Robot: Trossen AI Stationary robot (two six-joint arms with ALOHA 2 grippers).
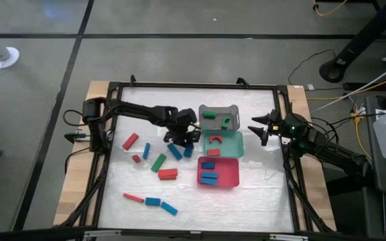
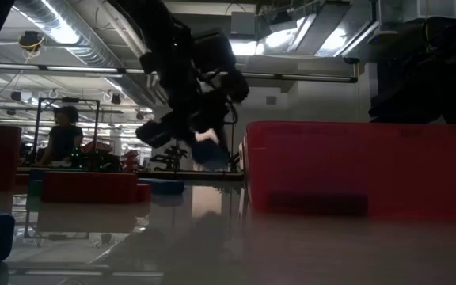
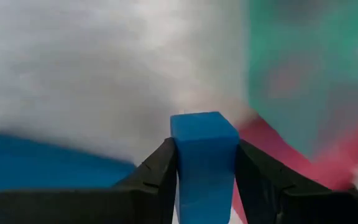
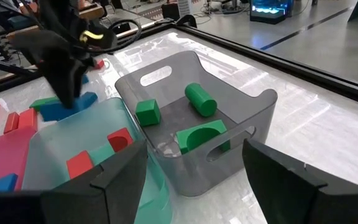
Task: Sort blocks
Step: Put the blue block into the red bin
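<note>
The left tool (image 1: 183,136) is sitting near the middle of the surface (image 1: 260,201), just at nine o'clock of the teal tray (image 1: 238,148), and its two dark fingers (image 3: 160,171) are clamping a blue block (image 3: 204,155) between them. In the left wrist view that block is showing a plain square end face with its long axis running back between the fingers, smooth and solid blue. Beside it in the high view, another blue bar is lying, slanting from ten o'clock to four o'clock. Out toward eight o'clock a green bar (image 1: 158,163) is lying diagonally, a red bar (image 1: 167,174) is lying nearly crosswise, and another red bar (image 1: 131,140) is angling toward two o'clock. Near the six o'clock edge a thin red bar (image 1: 133,197) and two blue bars (image 1: 153,201) are trailing in a loose line. The grey tray (image 4: 253,106) is holding green pieces, a cylinder (image 4: 200,99), a cube (image 4: 147,112) and an arch (image 4: 202,135); the teal tray is carrying red ones, and the red tray (image 1: 234,175) is carrying blue bars (image 1: 209,177). The right tool (image 1: 263,127) is hanging at three o'clock of the trays, fingers spread wide and holding nothing.
</note>
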